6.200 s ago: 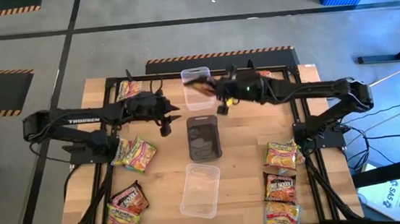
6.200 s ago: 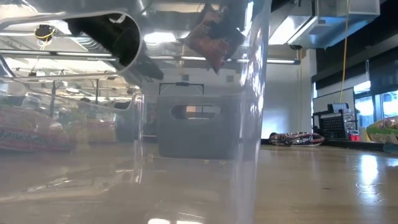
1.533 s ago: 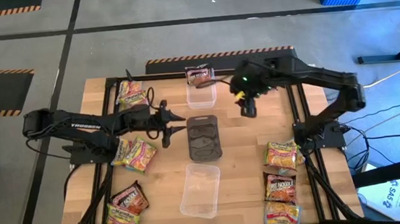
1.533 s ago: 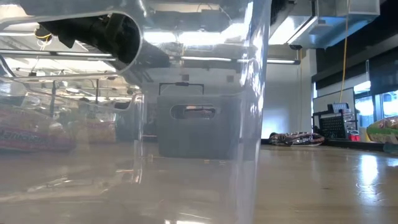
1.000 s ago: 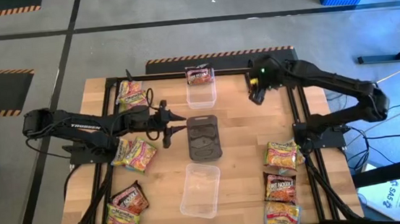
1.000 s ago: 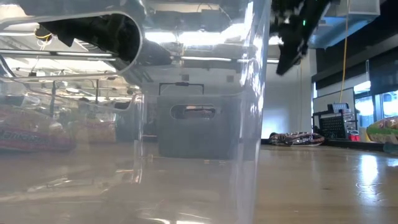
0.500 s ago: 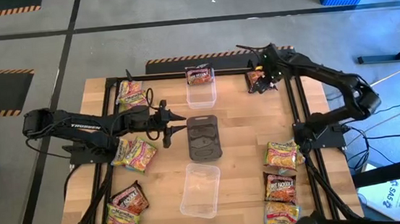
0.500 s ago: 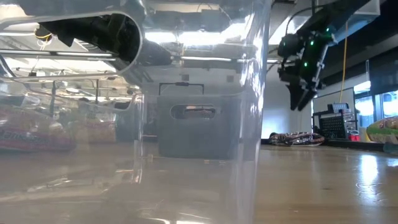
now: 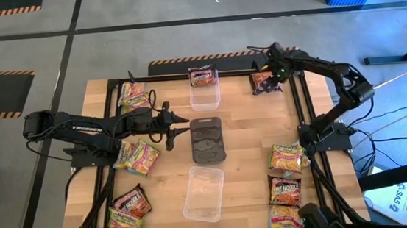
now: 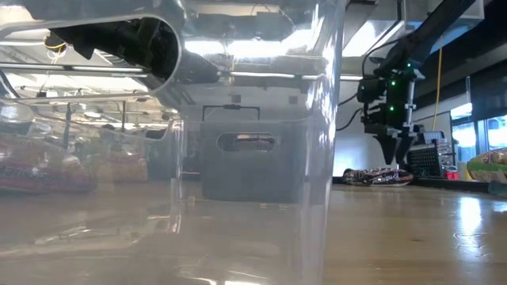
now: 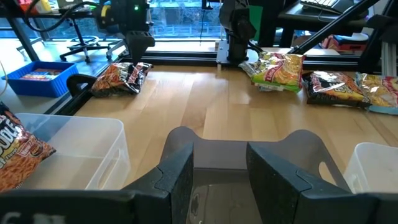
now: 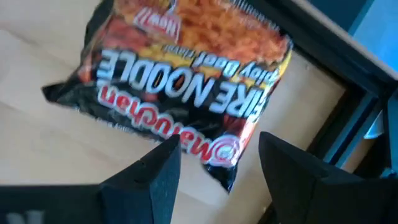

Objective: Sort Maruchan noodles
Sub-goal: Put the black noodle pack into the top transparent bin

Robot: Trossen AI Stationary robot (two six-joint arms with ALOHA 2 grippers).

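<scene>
I have the right gripper (image 9: pixel 273 78) poised over the dark Fire Noodle packet (image 9: pixel 262 81) that lies flat at about one o'clock on the table (image 9: pixel 251 147), just inside the black frame rail (image 9: pixel 300 105); through the right wrist view its fingers (image 12: pixel 149 177) stand apart with nothing between them, straddling the packet's (image 12: pixel 180 93) near edge, which I read as lining up for a pinch along the short side. The left gripper (image 9: pixel 177 125) waits at nine o'clock of centre, beside the dark grey tray (image 9: pixel 207 139), jaws parted and empty, pointing across the middle, presumably parked clear of the right arm's reach. One dark packet (image 9: pixel 202 76) already sits in the clear tray at twelve o'clock (image 9: pixel 204 96), so I judge that bin takes the dark kind and this one belongs there too. The clear tray at six o'clock (image 9: pixel 203 194) holds nothing. Other packets lie in clusters: the left-side packets (image 9: pixel 137 155) from ten to seven o'clock, the right-side packets (image 9: pixel 286 177) from four to five o'clock, each within its own arm's easy reach.
</scene>
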